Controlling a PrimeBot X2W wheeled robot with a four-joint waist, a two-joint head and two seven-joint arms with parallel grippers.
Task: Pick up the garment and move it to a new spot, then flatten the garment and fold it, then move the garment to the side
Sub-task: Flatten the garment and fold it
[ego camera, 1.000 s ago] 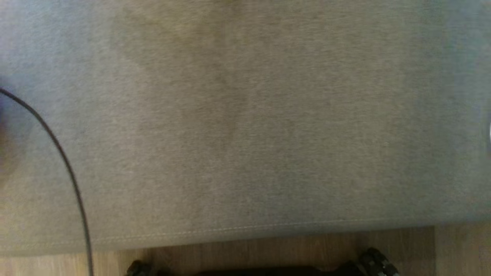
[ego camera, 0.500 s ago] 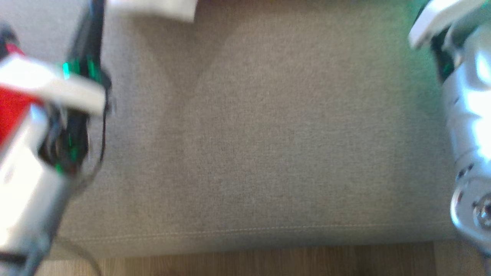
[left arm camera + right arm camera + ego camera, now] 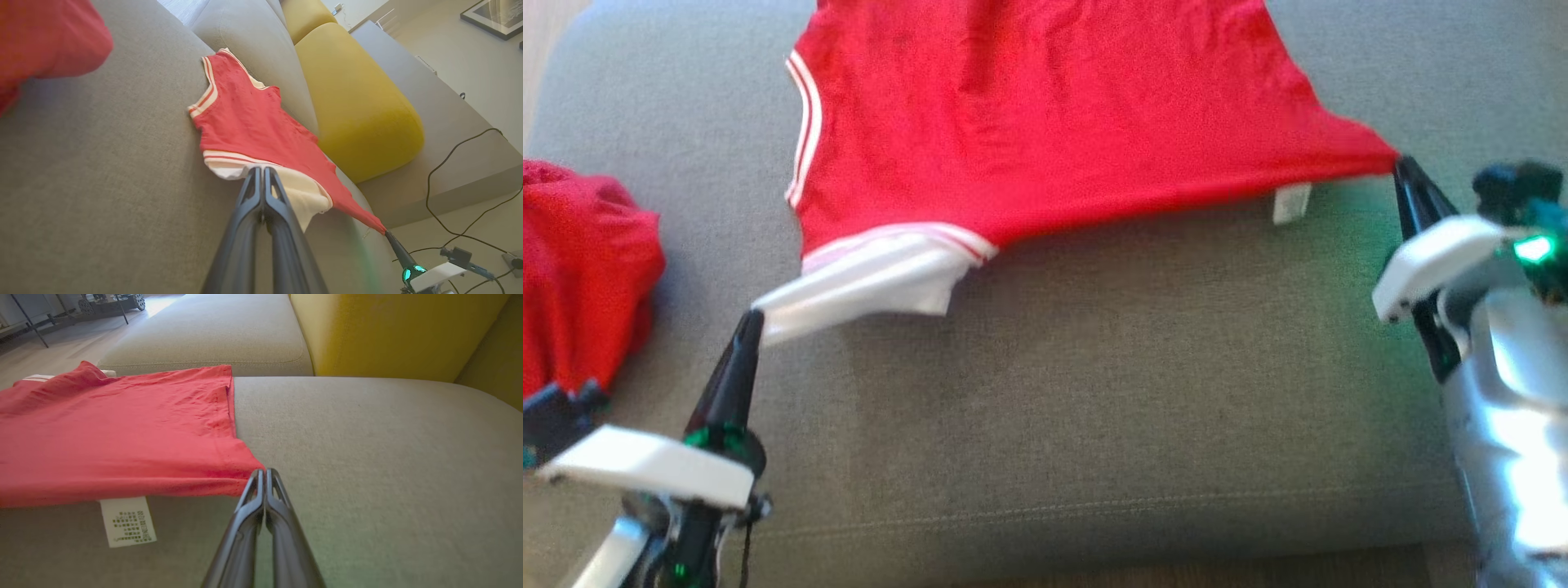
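A loose heap of red cloth [image 3: 580, 269] lay at the far left of the grey sofa seat [image 3: 1094, 392]. Near it, the left claw [image 3: 752, 322] was clenched on the white part of the red garment [image 3: 1029, 122], drawing that part out to a point. The garment lay across the back of the seat, taut between the two arms, probably so that it would spread flat for folding. A white label [image 3: 1292, 202] showed at its near hem. At the right, the right claw [image 3: 1399, 166] was pinched tight on a red corner.
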